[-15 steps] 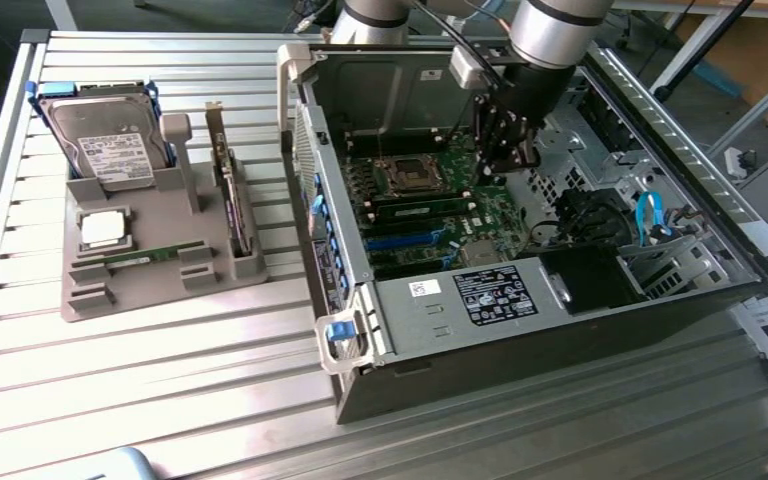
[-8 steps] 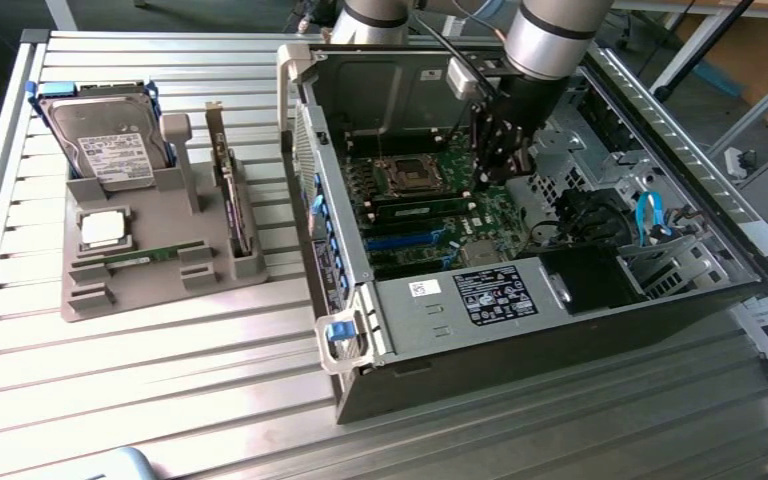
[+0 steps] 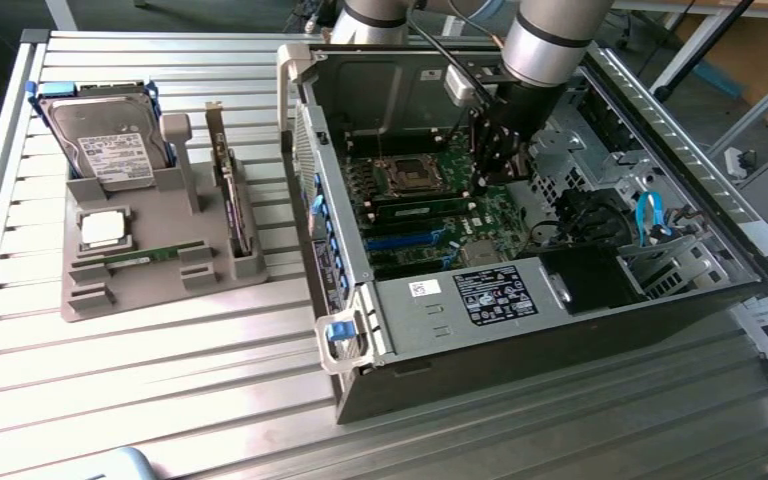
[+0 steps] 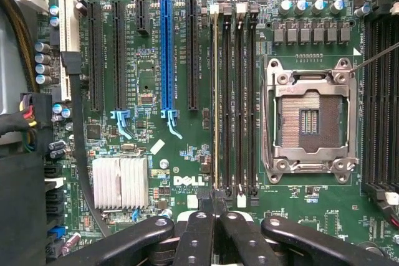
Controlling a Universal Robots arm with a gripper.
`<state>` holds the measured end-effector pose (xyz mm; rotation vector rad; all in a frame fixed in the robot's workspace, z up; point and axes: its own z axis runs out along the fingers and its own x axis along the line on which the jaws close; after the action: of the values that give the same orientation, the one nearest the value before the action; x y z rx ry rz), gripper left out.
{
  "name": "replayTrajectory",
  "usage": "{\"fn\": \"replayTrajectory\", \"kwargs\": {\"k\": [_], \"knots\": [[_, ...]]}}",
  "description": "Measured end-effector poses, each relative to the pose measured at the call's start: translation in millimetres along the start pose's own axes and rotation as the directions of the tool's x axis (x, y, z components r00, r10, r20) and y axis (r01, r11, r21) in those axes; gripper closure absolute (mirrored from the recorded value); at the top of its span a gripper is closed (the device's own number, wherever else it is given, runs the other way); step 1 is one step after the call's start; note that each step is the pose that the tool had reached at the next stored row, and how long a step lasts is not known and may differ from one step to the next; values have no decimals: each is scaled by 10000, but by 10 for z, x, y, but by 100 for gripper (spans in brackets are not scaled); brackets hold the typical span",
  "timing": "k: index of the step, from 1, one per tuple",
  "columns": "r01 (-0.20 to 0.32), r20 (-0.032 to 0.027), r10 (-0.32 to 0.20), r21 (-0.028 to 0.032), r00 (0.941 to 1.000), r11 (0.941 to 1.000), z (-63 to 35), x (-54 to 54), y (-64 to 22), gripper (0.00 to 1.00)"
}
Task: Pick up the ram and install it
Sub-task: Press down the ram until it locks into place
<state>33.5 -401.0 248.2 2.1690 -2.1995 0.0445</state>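
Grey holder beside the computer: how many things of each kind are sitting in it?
Hard drive: 1
Silver chip: 1
Green memory stick: 1
Card with metal bracket: 1
Total: 4

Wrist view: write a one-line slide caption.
Shut gripper over a Dell motherboard, at the end of its memory slots.

Robotics lab, slatted alu bench (image 3: 157, 380), open PC case (image 3: 518, 300), parts jig (image 3: 157, 285)
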Motion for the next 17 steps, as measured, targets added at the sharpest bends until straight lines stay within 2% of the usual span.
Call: {"fn": "replayTrajectory", "kwargs": {"k": [5, 17], "knots": [[0, 0, 0, 0, 10000, 10000, 92, -5, -1, 89], [0, -1, 0, 0, 10000, 10000, 99, -41, -1, 89]]}}
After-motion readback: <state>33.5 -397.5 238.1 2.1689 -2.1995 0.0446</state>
